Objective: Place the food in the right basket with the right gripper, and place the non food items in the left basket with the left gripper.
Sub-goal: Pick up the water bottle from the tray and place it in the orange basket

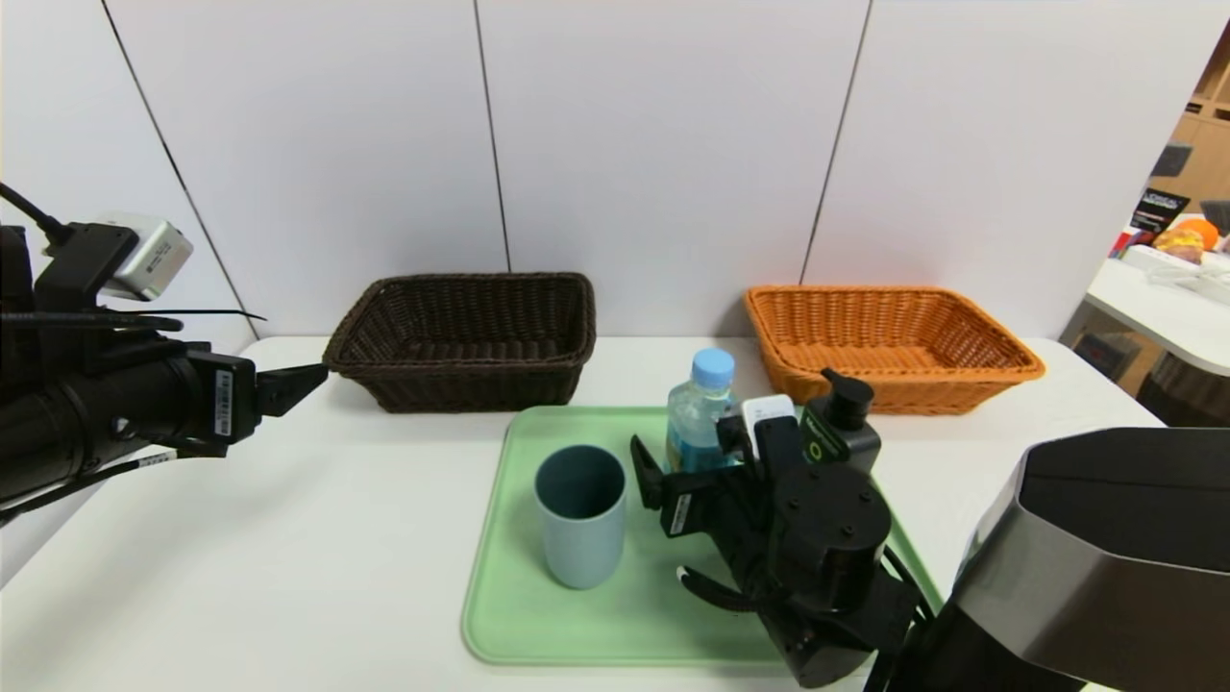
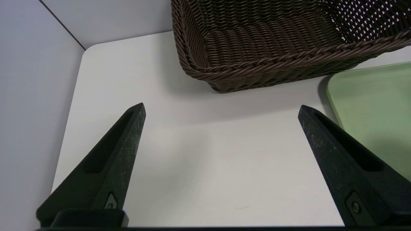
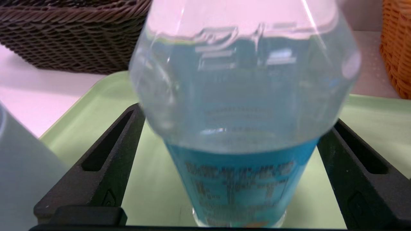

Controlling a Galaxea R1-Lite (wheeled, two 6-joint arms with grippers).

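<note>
Your water bottle [image 1: 700, 411] stands upright on the green tray [image 1: 538, 615], toward its far side, blue cap up, so its long axis is vertical. In the right wrist view the bottle [image 3: 240, 128] fills the space between the two black fingers [image 3: 106, 166], which stand wide on either side of its labelled lower body with a gap showing at each side. That is the relation to mind: the bottle sits just ahead of and between the fingers of the right gripper [image 1: 701, 476], which point level toward the far side and hold nothing yet. I judge that closing should catch the bottle across its body, square to the upright axis.

Just right of the bottle stands the black pump bottle [image 1: 846, 423], near enough that the right-hand finger could brush it. The blue-grey cup [image 1: 579, 514] stands to the left on the tray, near the gripper's other side.

The orange basket [image 1: 889, 346] lies far and right of the tray, so your carry from here looks short. The dark brown basket [image 1: 466, 336] lies far and left.

Your left gripper [image 1: 288, 384] hangs over the bare bench [image 1: 288, 538] beside the brown basket [image 2: 273, 48], fingers [image 2: 118, 154] wide and empty, well apart from the tray's items.
</note>
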